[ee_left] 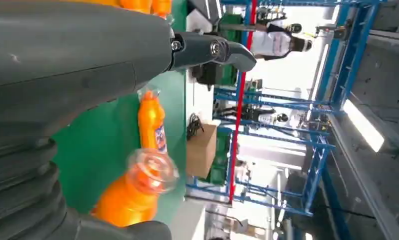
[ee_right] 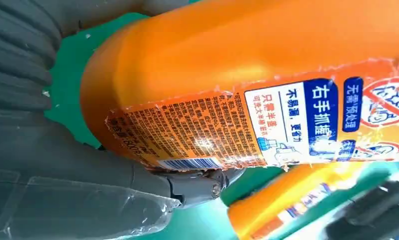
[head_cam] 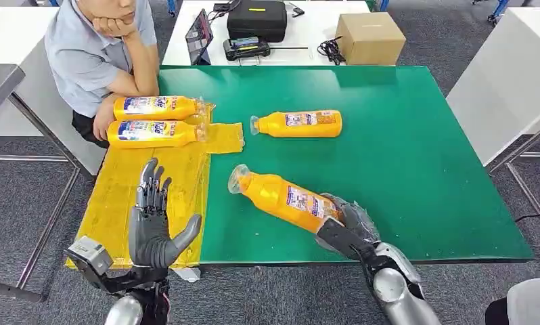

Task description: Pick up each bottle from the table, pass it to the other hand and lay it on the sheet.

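Right hand (head_cam: 345, 227): I see it wrapped round the base of a bottle (head_cam: 281, 196), cap pointing at the sheet (head_cam: 152, 196).
Left hand (head_cam: 155, 223): held over the sheet's near end, fingers spread, holding nothing.
Spare bottle (head_cam: 298, 124): lies on the green mat (head_cam: 402, 156), just past the sheet's right edge.
Laid bottles (head_cam: 155, 120): two, side by side on the sheet's far end.
Person (head_cam: 98, 47): seated at the sheet's far left corner.
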Robot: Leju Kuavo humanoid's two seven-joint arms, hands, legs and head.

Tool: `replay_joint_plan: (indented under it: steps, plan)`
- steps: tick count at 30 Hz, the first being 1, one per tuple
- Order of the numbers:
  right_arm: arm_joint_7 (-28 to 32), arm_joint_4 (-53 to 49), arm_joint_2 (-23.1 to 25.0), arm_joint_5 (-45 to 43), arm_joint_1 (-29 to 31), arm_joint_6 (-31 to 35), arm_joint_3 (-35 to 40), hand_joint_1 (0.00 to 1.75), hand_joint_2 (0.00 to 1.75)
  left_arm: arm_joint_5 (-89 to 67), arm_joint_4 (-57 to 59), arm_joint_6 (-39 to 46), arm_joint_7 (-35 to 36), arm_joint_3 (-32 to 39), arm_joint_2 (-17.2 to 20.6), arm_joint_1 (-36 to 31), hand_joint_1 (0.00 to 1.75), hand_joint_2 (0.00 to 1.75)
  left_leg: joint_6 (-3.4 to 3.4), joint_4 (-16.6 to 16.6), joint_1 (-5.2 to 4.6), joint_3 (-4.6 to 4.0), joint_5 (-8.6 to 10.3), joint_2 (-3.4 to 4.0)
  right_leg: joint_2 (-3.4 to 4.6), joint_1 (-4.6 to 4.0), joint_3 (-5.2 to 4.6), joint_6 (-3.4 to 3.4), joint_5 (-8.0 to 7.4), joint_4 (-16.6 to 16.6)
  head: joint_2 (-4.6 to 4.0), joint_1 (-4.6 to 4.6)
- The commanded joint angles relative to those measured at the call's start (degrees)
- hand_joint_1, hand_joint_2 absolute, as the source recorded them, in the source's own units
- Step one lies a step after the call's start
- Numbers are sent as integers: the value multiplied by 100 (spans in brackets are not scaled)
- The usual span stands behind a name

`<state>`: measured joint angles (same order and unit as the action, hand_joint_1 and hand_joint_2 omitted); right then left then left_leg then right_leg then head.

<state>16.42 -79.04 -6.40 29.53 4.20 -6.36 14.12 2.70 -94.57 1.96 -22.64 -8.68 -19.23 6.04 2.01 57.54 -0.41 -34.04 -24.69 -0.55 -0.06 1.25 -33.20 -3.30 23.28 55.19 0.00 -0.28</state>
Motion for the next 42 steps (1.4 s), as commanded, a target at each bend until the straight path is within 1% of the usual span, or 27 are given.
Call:
replay_joint_plan:
  steps: [1, 2, 3, 5, 6, 8, 12, 16, 19, 22, 25, 29, 34, 35, 37, 42]
  plan:
    - [447, -4, 343, -815, 310, -558, -21, 175, 175, 1884, 1417, -1514, 323, 51, 232, -144, 0, 175, -11, -11, 2, 23, -3, 16, 13, -3, 17, 14, 0, -9, 0, 0]
    - [500, 119, 331, -899, 403, -663, 82, 175, 175, 2037, 1675, -1766, 268, -12, 291, -237, 0, 175, -16, -11, 6, 30, -7, 22, 18, -7, 23, 19, 1, -9, 0, -6]
    - [498, 176, 350, -897, 437, -660, 113, 175, 175, 2039, 1775, -1792, 215, -17, 286, -275, 0, 175, -17, -12, 5, 33, -6, 24, 19, -7, 26, 20, 0, -11, 0, -2]
    - [683, 452, 181, -1082, 569, -844, 387, 175, 175, 2240, 2140, -2307, -79, -126, 351, -464, 0, 175, -11, -12, 2, 19, 0, 13, 10, -3, 14, 13, -3, -9, 0, 0]
    - [705, 482, 159, -1100, 556, -855, 391, 175, 175, 2235, 2172, -2320, -97, -124, 353, -475, 0, 175, -16, -15, 4, 29, 0, 18, 14, -6, 23, 19, -4, -12, 0, -4]
    - [877, 611, 35, -1219, 561, -1010, 523, 175, 175, 2046, 2199, -2478, -392, -176, 363, -574, 0, 175, -16, -9, 9, 29, -4, 11, 7, -10, 29, 20, 0, -12, 0, -2]
    - [932, 723, -71, -1349, 616, -1155, 672, 175, 175, 2049, 2108, -2698, -481, -213, 333, -654, 0, 175, -15, -6, 9, 26, -5, 3, -1, -10, 27, 18, 4, -10, 0, -2]
    - [917, 990, -194, -1436, 808, -1256, 916, 175, 175, 1866, 2082, -2802, -515, -342, 328, -751, 0, 175, -11, -4, 7, 17, -4, 10, 7, -8, 18, 14, 1, -8, 0, -2]
    - [923, 1149, -183, -1440, 926, -1250, 1075, 175, 175, 1496, 2179, -2566, -588, -429, 332, -834, 0, 175, -9, -5, 3, 13, -2, 10, 8, -4, 13, 11, -1, -6, 0, -2]
    - [918, 1270, -139, -1471, 1044, -1220, 1288, 175, 175, 921, 2298, -2069, -679, -457, 311, -924, 0, 175, -10, -4, 5, 13, -1, 13, 11, -5, 11, 12, -3, -5, 0, -2]
    - [896, 1343, -91, -1494, 1156, -1213, 1433, 175, 175, 639, 2392, -1939, -723, -572, 300, -996, 0, 175, -9, -4, 3, 11, -1, 11, 9, -4, 9, 10, -3, -5, 0, -2]
    - [868, 1449, -80, -1557, 1348, -1206, 1585, 175, 175, -232, 2623, -1423, -747, -875, 334, -1076, 0, 175, -14, -3, 6, 20, -6, 16, 13, -8, 17, 17, 2, -3, 0, -2]
    - [865, 1472, -51, -1603, 1487, -1241, 1751, 175, 175, -330, 2930, -1267, -733, -794, 277, -1197, 0, 175, -8, -3, 1, 13, -2, 11, 9, -2, 12, 10, 0, -2, 0, -2]
    - [869, 1499, -24, -1625, 1550, -1262, 1832, 175, 175, -325, 3004, -1263, -734, -747, 259, -1250, 0, 175, -14, -1, 6, 22, -7, 19, 16, -7, 19, 17, 2, -1, 0, -2]
    - [832, 1618, 92, -1654, 1704, -1284, 1952, 175, 175, -273, 3028, -1351, -685, -691, 212, -1386, 0, 175, -10, -3, 3, 13, -3, 14, 12, -4, 11, 12, -1, -2, 0, -2]
    - [843, 1794, 214, -1732, 1860, -1273, 2144, 175, 175, -245, 3064, -1371, -636, -642, 169, -1465, 0, 175, -10, 0, 5, 9, -2, 16, 15, -5, 6, 11, -3, 0, 0, -2]
